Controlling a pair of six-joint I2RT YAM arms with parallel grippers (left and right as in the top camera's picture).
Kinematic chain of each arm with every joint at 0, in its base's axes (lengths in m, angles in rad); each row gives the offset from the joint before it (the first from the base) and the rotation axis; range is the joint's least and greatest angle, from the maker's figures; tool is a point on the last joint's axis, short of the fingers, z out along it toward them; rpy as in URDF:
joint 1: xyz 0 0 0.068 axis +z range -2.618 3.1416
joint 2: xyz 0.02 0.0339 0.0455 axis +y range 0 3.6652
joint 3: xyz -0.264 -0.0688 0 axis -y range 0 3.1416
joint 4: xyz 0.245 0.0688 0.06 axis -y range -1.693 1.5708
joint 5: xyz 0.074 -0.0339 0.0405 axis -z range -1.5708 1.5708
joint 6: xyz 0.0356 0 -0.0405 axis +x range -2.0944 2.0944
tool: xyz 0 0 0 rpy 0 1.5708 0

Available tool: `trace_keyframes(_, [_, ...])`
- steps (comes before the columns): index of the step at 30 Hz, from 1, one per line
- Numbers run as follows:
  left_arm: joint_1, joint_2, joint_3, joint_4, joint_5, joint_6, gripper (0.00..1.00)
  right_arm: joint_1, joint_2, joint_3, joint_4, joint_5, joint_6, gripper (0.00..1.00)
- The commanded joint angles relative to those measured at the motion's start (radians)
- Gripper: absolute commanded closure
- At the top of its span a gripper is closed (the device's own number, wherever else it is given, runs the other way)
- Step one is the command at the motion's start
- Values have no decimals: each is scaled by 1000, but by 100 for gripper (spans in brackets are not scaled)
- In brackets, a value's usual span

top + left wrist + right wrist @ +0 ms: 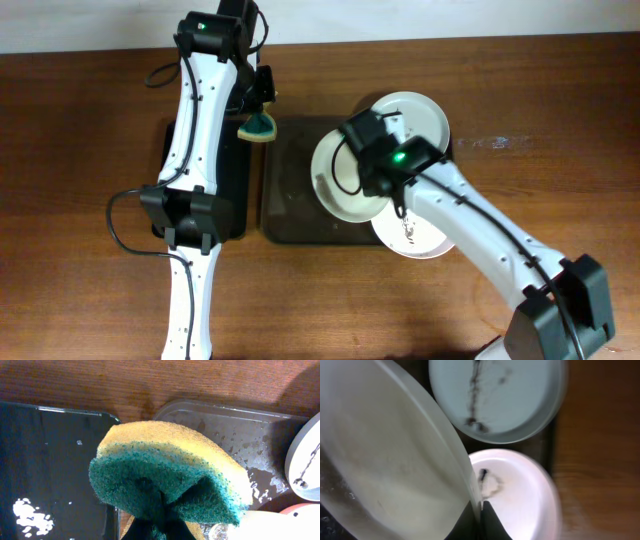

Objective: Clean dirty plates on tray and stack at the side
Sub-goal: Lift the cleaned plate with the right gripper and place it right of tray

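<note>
Right gripper (480,517) holds a tilted plate (385,460) over the tray (290,195).
Left gripper (159,527) clamps a green-and-yellow sponge (170,470).

Three plates (420,110) (335,190) (390,238), two trays (295,200) (240,180), one sponge (260,127).

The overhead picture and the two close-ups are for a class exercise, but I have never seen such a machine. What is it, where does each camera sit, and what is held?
Two white robot arms work at a wooden table. One camera looks down from above; one sits on each wrist. The left gripper pinches a yellow-green sponge. The right gripper holds one white plate tilted above the brown tray; two smeared plates rest partly on it. A black tray sits beside it.
</note>
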Motion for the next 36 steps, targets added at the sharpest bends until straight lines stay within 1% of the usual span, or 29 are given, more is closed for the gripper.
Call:
trace_keyframes(1, [-11,-6,20,-4,14,15,100,119,-24,3,-18,389,19,96])
trace_keyframes(3, [-25,-6,20,-1,13,15,100,215,-24,3,-39,587,19,96])
trace_keyframes(7, [-31,-6,19,3,13,15,100,354,-24,3,-69,900,18,96])
trace_keyframes(9, [-31,-6,19,3,13,15,100,387,-24,3,-69,946,19,96])
trace_keyframes(10, [-31,-6,19,2,13,15,100,394,-24,3,-69,909,19,96])
trace_keyframes(11, [-31,-6,19,2,13,15,100,394,-24,3,-72,831,19,96])
trace_keyframes(13, [-31,-6,19,2,10,15,100,385,-27,3,-93,654,72,96])
trace_keyframes(15, [-31,-6,19,2,10,15,100,325,-56,3,-95,344,71,96])
trace_keyframes(16, [-31,-6,19,2,10,15,100,249,-97,3,-94,154,71,96])
trace_keyframes(17, [-32,-6,19,2,10,15,100,201,-122,3,-91,82,71,96])
trace_keyframes(19, [-37,-6,19,2,10,15,100,21,-205,3,-84,-165,20,96])
trace_keyframes(21, [-40,-6,19,3,10,15,100,-222,-268,3,-83,-403,-10,96])
trace_keyframes(22, [-41,-6,19,9,10,15,100,-363,-276,3,-72,-528,-63,96])
trace_keyframes(23, [-42,-6,19,10,10,15,100,-459,-274,2,-68,-587,-90,96])
trace_keyframes(24, [-43,-6,19,11,10,15,100,-571,-262,2,-66,-617,-108,96])
trace_keyframes(25, [-45,-6,19,11,10,15,100,-722,-232,2,-50,-642,-130,96])
trace_keyframes(26, [-49,-6,19,12,10,15,100,-800,-210,2,-36,-650,-142,96])
trace_keyframes(27, [-52,-6,19,14,10,15,100,-847,-193,2,-26,-649,-152,96])
trace_keyframes(28, [-58,-6,19,17,10,15,100,-943,-138,2,-2,-644,-179,96])
trace_keyframes(31, [-61,-6,19,23,9,15,100,-1052,1,2,57,-661,-177,96])
trace_keyframes(36, [-68,-6,19,63,9,15,100,-1123,195,2,138,-629,-177,96])
